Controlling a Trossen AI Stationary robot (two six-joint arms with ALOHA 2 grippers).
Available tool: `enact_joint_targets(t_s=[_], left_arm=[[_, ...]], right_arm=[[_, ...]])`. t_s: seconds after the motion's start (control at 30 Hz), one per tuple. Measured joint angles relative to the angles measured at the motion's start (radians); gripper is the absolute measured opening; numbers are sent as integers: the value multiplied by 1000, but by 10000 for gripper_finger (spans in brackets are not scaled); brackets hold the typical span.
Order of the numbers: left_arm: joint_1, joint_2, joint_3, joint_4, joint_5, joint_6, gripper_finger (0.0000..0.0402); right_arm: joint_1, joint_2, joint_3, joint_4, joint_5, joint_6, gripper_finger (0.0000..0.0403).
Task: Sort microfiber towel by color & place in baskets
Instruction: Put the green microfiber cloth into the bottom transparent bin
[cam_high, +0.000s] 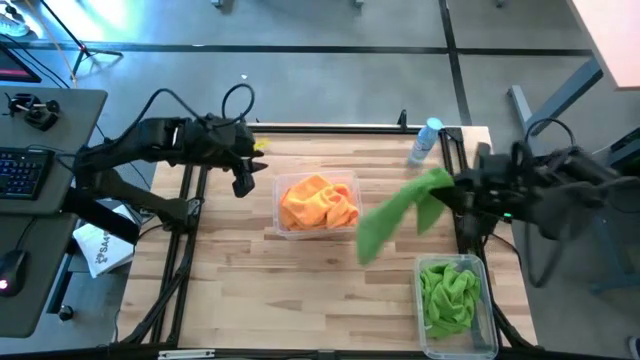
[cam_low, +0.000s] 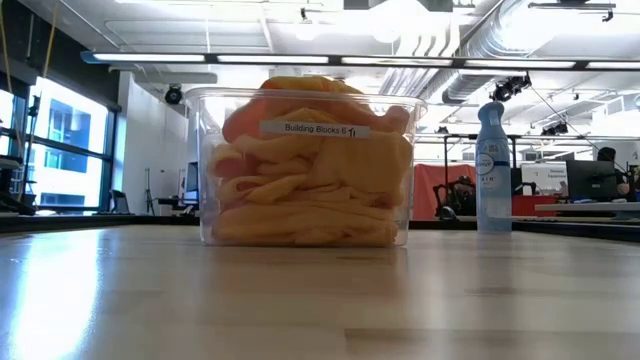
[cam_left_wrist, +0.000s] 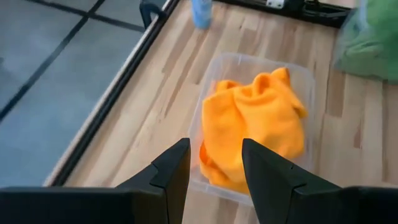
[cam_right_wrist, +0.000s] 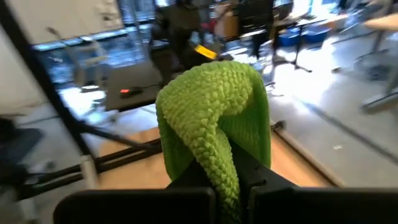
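Note:
A clear bin (cam_high: 352, 186) at the table's middle holds several orange towels (cam_high: 318, 204), which also show in the low view (cam_low: 305, 180) and the left wrist view (cam_left_wrist: 255, 121). A second clear bin (cam_high: 485, 315) at the near right holds green towels (cam_high: 448, 292). My right gripper (cam_high: 455, 186) is at the table's right, between the two bins, shut on a green towel (cam_high: 395, 215). My left gripper (cam_high: 241, 182) is open and empty, left of the orange bin, and its fingers show in the left wrist view (cam_left_wrist: 214, 168). My right gripper holds the green towel by a bunched part near one end (cam_right_wrist: 217, 155), pinched between its two fingers. The cloth bulges over the fingertips and hides them. The rest of the towel (cam_high: 375, 235) streams out toward the orange bin, lifted clear of the table.
A clear spray bottle with a blue cap (cam_high: 424, 142) stands at the far right of the table, behind the green towel; it also shows in the low view (cam_low: 492, 165). Black rails (cam_high: 190, 240) run along the table's left and right sides. Bare wood lies at the near left.

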Motion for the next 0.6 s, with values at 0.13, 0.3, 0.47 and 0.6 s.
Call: enact_joint_targets(t_s=[0.13,0.3,0.47,0.6], left_arm=[[1,-108,-181,69,0,-60,133],[1,-225,-350,134,2,-147,133],[1,-313,-455,135,2,-246,133],[0,-364,-515,135,2,-325,133]], right_arm=[[113,-44,-19,-61,-6,130,0],[215,-66,-23,-259,-72,451,0],[255,-75,-44,-252,-224,559,0],[278,-75,-44,-251,-369,653,0]])
